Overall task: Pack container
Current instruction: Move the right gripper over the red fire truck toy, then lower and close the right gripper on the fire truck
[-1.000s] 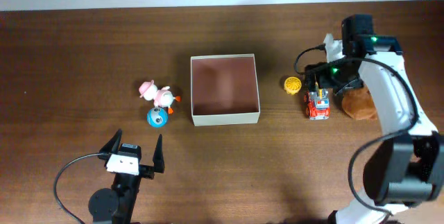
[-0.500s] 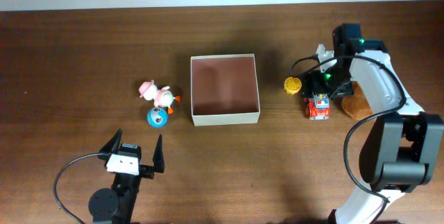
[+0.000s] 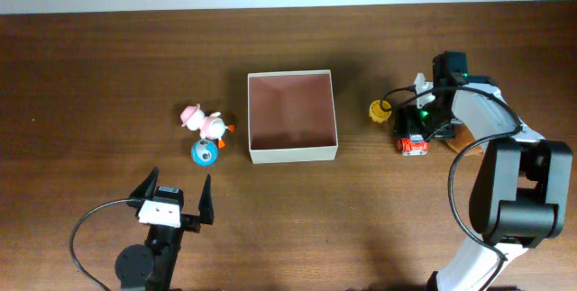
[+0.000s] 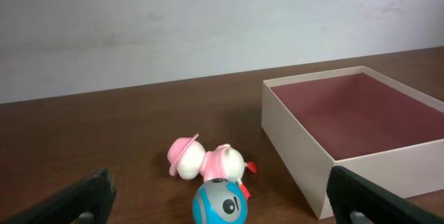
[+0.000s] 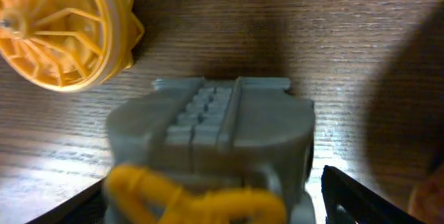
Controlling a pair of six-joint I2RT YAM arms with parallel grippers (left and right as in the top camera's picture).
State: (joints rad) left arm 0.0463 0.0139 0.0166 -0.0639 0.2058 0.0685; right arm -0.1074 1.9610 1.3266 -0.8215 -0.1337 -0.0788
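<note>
Two arms are in play, so read across from your left. The left end effector [image 3: 176, 189] sits at the near side of the worktop [image 3: 90, 57], fingers spread wide, holding nothing. Beyond it the pink duck toy [image 3: 206, 122] and the blue ball [image 3: 204, 152] bunch close together, near the left wall of the container [image 3: 293, 153]. The container stands mid-worktop, open side up, with nothing showing inside. Right of it, apart, lies the yellow wheel [image 3: 380, 110], then the red fire truck [image 3: 414, 143], with the right end effector [image 3: 415, 122] down over it. In the wrist view its fingers stand well apart on either side of the truck's grey body, and I judge them not yet clamped. From that end effector the container lies to the left, the wheel between them. The truck's long axis runs near-to-far, across that path. The right arm is the nearer one here, so once it grips, lift clear of the wheel.
</note>
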